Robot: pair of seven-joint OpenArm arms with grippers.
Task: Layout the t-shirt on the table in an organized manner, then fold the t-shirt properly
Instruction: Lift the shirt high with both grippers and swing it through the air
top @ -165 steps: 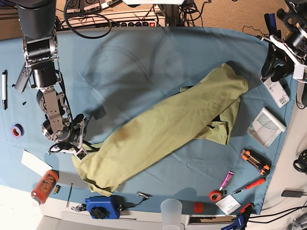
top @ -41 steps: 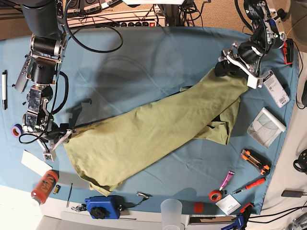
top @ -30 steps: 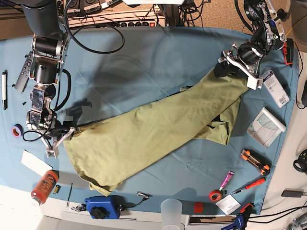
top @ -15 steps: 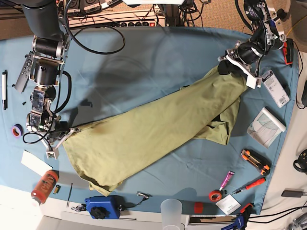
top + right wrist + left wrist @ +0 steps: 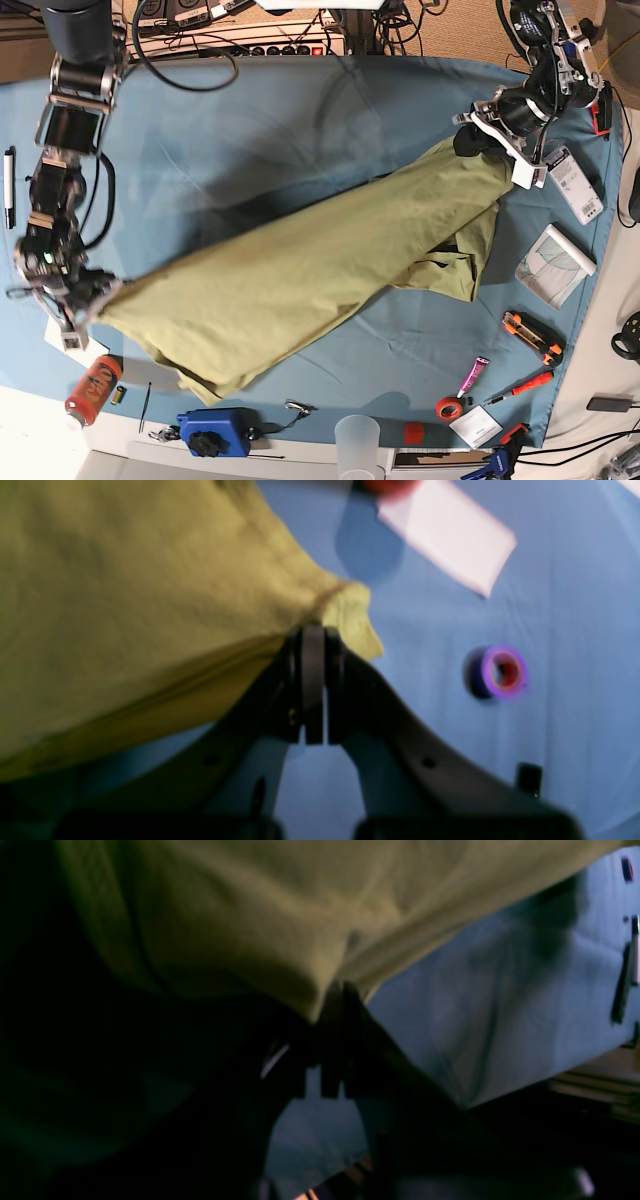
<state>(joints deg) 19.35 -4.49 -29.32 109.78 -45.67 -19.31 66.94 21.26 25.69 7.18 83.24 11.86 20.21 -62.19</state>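
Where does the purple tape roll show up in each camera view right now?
Base: purple tape roll not visible; the right gripper covers its spot.
Right wrist: right of centre, on the table.
Left wrist: not in it.
Shared landmark: the t-shirt.

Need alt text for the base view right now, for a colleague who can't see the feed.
An olive-green t-shirt stretches diagonally across the blue table, pinched at opposite ends by the right gripper and the left gripper. Tools and tape rolls lie around the edges.
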